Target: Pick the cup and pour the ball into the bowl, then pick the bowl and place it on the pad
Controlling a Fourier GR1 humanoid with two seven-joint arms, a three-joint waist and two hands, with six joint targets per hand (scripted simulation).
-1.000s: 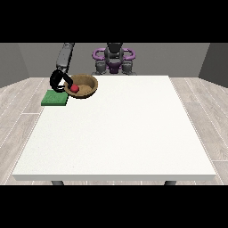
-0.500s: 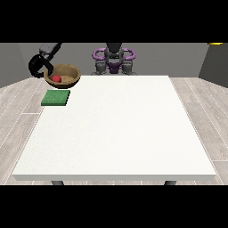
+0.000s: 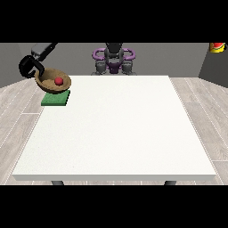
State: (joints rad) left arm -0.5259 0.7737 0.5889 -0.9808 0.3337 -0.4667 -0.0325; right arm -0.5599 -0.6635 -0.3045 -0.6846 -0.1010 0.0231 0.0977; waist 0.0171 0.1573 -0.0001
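We are in the last step: our hand [image 3: 30, 66] at the view's left curls round the rim of the bowl [image 3: 53, 81], a round wooden dish with the red ball [image 3: 58, 81] inside, held tilted just above the pad [image 3: 56, 98]. That flat green square lies at the desk's [image 3: 116, 129] ten o'clock corner. Next, we judge, level the bowl and lower it onto the pad.

We are looking at a bare test room, a lab of sorts: a robot [image 3: 113, 60] is standing behind a large white table [image 3: 116, 129], grey walls [image 3: 80, 58] are closing in the back, pale wood planks are covering the floor [image 3: 18, 107], and a red-and-yellow cup is showing at the top right.
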